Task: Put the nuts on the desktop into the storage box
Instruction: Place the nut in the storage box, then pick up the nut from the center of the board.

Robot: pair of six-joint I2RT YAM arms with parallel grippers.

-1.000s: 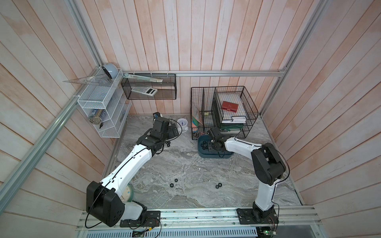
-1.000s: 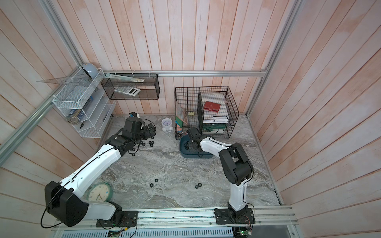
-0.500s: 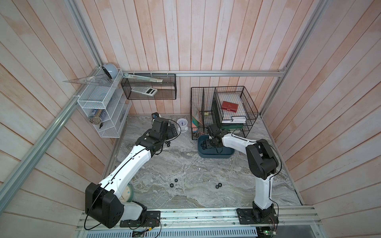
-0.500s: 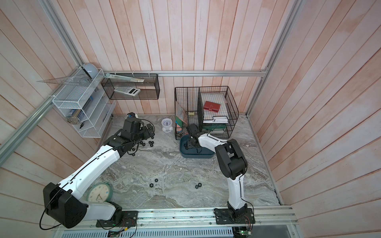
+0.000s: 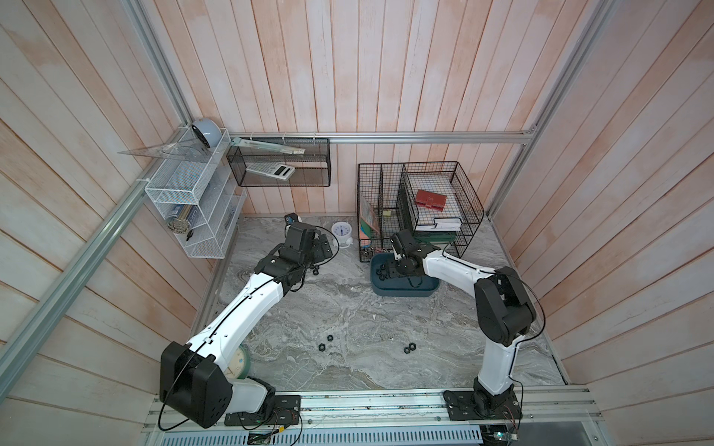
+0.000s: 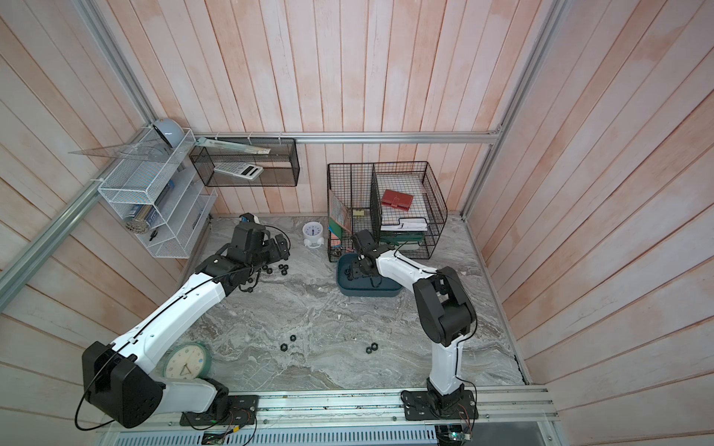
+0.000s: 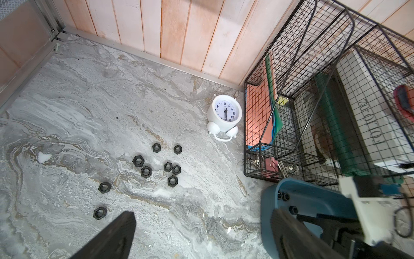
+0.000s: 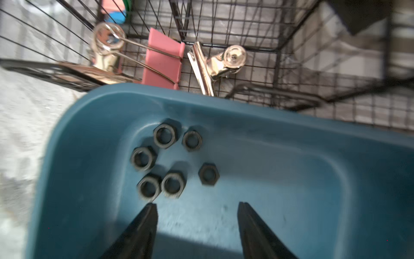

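- Your right gripper (image 8: 197,205) hangs inside the box (image 8: 89,116), its fingers apart with nothing between them.
- Six nuts (image 8: 172,185) lie flat on the box floor just ahead of those fingertips, bunched near one corner. That view is slightly blurred.
- The box sits on the desktop (image 7: 89,101), right against the black basket (image 7: 313,94). Clips (image 8: 162,58) lie behind the basket's wire.
- Your left gripper (image 7: 201,213) hovers above the desktop near the back wall, fingers spread wide and empty.
- Nine nuts (image 7: 146,171) lie loose on the desktop ahead of it, near the white clock (image 7: 225,115).
- In both top views you can see a few more nuts (image 5: 330,338) (image 6: 371,349) near the front rail, well apart from the box.
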